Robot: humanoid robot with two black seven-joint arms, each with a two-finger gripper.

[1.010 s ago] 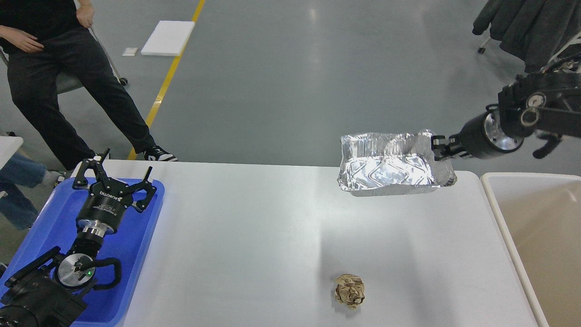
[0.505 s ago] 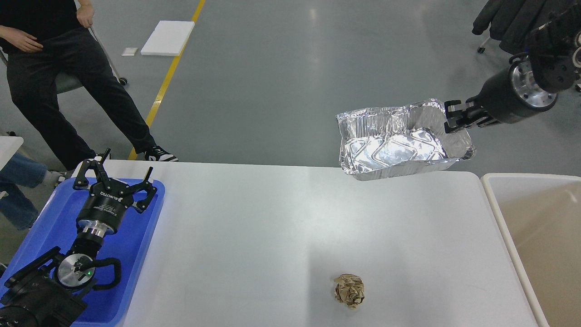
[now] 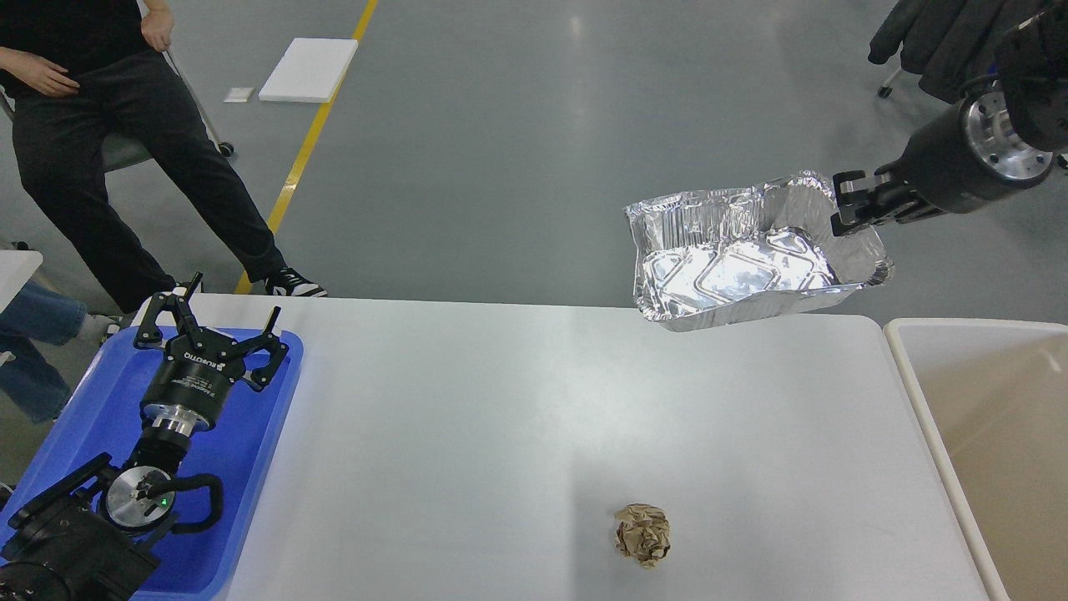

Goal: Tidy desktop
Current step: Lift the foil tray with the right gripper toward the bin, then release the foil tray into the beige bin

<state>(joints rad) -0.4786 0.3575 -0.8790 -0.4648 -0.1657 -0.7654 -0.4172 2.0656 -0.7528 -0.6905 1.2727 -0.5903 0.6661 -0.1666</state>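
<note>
The white desktop (image 3: 467, 434) fills the lower half of the head view. A crumpled brown paper ball (image 3: 642, 535) lies on it near the front, right of centre. My right gripper (image 3: 849, 215) is shut on the right rim of a crinkled foil tray (image 3: 743, 263) and holds it tilted in the air above the desktop's far right edge. My left gripper (image 3: 213, 317) is open and empty, hovering over the blue plastic tray (image 3: 259, 434) at the left.
A beige, cream-rimmed bin (image 3: 993, 426) stands against the desktop's right side. A person in black (image 3: 125, 159) sits beyond the far left corner. Grey floor with a yellow line (image 3: 309, 142) lies behind.
My right gripper has raised the foil tray, already held in the air, a little higher, tilting it. The left arm and paper ball have not moved.
</note>
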